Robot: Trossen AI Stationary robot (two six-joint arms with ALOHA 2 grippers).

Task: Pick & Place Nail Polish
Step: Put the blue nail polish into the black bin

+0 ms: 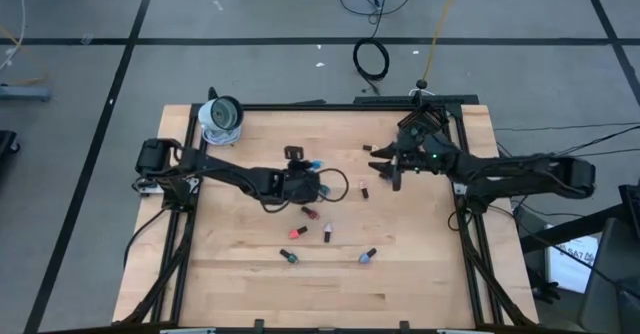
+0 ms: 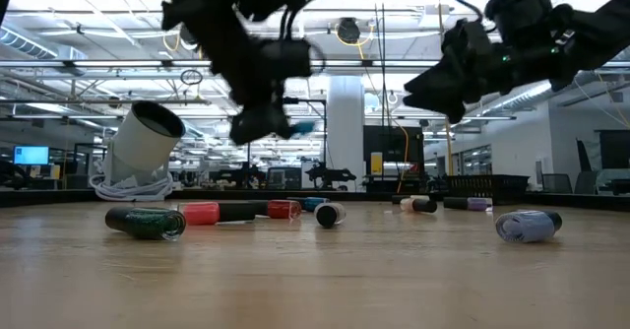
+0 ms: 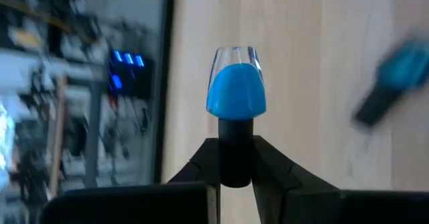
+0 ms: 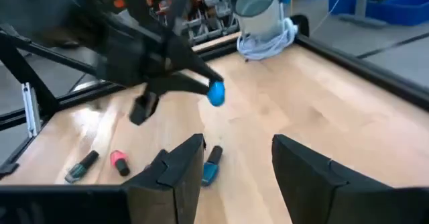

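My wooden table [image 1: 420,274] has little nail polish bottles [image 1: 326,233] lying on their sides, plus a white cup [image 1: 221,118] tipped over in one corner.

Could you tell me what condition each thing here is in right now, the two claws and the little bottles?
left gripper: shut on the blue nail polish bottle, held by its dark cap, lifted off the table.
right gripper: open, empty, above the table.
green bottle: lying on its side.
red bottle: lying on its side.
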